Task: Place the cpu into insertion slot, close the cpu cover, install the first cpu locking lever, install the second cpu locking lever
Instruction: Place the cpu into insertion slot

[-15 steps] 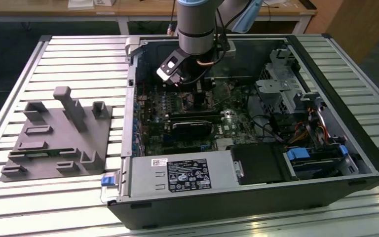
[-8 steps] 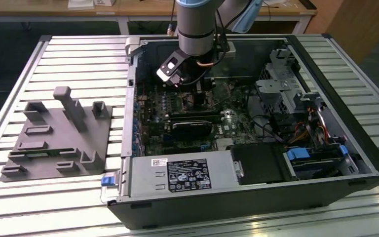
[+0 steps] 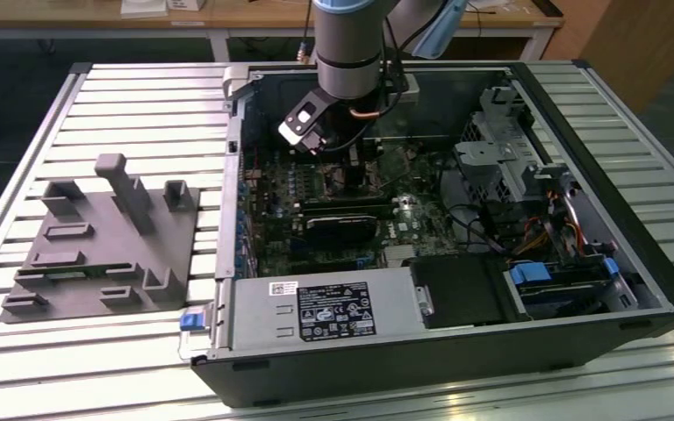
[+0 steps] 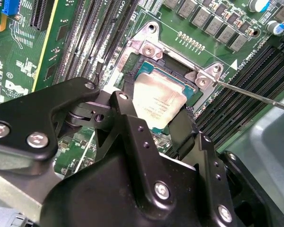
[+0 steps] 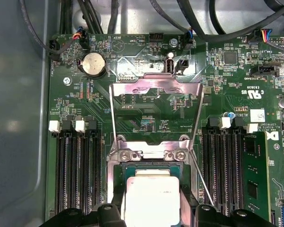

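Note:
The cpu [image 4: 157, 94], a flat square chip with a silvery top [image 5: 152, 196], lies in or just over the insertion slot [image 4: 176, 67], whose dark frame [image 5: 151, 166] shows around it. My gripper [image 4: 156, 108] reaches down into the open computer case [image 3: 343, 153]. Its black fingers [image 4: 125, 101] press on two opposite edges of the chip. The cpu cover [image 5: 156, 85], a silvery frame with a window, stands flipped open beyond the socket. A thin locking lever [image 4: 255, 94] angles away from one socket corner [image 5: 201, 182].
Long black memory slots [image 5: 78, 175] flank the socket on both sides. Cables [image 5: 208, 19] hang over the board's far edge. In the exterior view, drive bays [image 3: 512, 167] fill the case's right and a grey fixture block [image 3: 103, 237] sits on the table at the left.

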